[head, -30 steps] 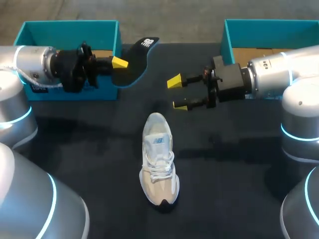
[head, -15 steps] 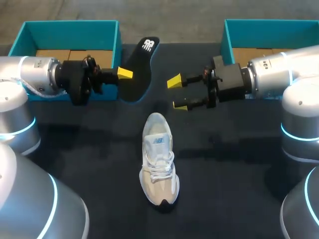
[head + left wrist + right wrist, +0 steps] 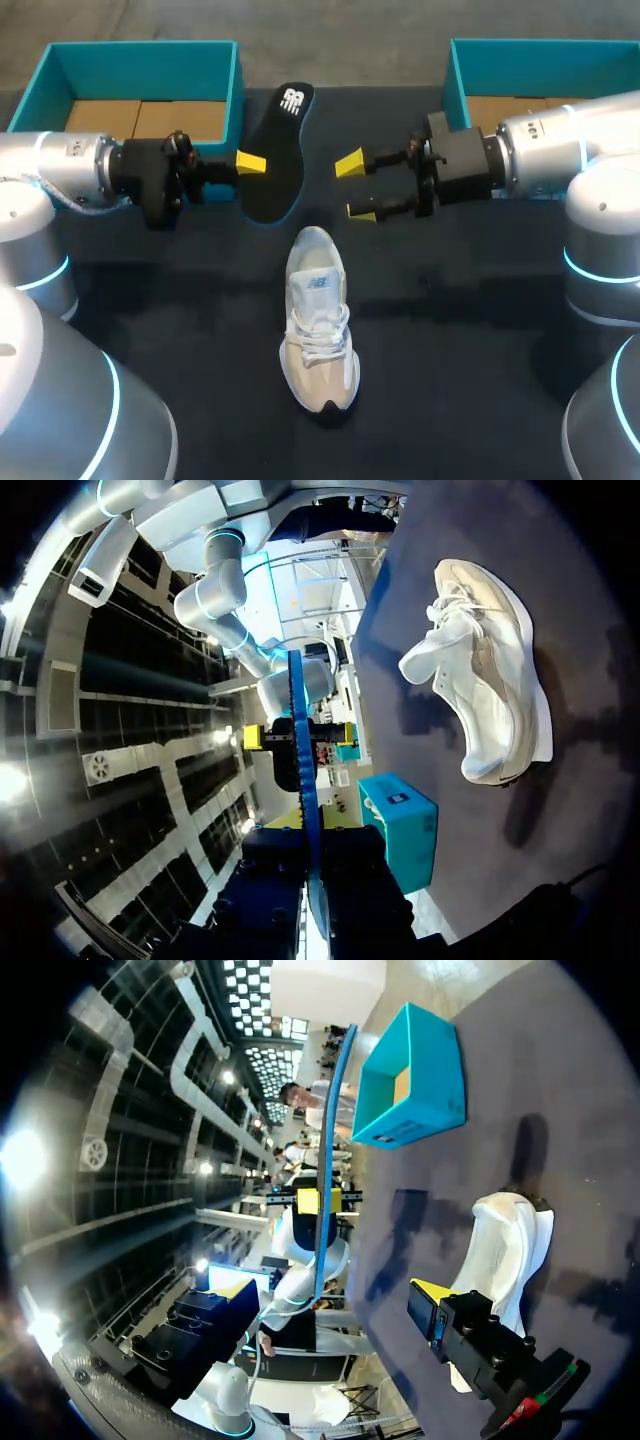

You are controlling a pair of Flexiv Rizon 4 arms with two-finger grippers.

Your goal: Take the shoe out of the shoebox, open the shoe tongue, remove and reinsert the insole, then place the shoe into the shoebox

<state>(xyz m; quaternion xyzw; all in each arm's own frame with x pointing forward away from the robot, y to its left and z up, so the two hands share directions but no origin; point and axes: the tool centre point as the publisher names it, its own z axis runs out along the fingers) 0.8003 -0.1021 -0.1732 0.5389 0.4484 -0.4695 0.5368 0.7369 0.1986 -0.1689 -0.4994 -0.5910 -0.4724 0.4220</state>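
Observation:
A white sneaker (image 3: pixel 318 325) lies on the dark table, toe toward the near edge; it also shows in the left wrist view (image 3: pixel 485 685) and the right wrist view (image 3: pixel 505 1255). My left gripper (image 3: pixel 252 161) is shut on the black insole (image 3: pixel 277 150), holding it in the air just behind the shoe's heel. Between my left fingers the insole (image 3: pixel 301 750) appears edge-on as a thin blue line. My right gripper (image 3: pixel 356 187) hangs open and empty to the right of the insole, facing it. One right fingertip (image 3: pixel 428 1305) shows beside the shoe.
An open teal shoebox (image 3: pixel 228 70) stands at the back left, behind my left arm, and shows as well in the right wrist view (image 3: pixel 415 1085). A second teal box (image 3: pixel 455 70) stands at the back right, behind my right arm.
My left gripper has carried the insole forward and to the right, away from the left box and closer to the shoe's heel. The right arm and the shoe have not moved.

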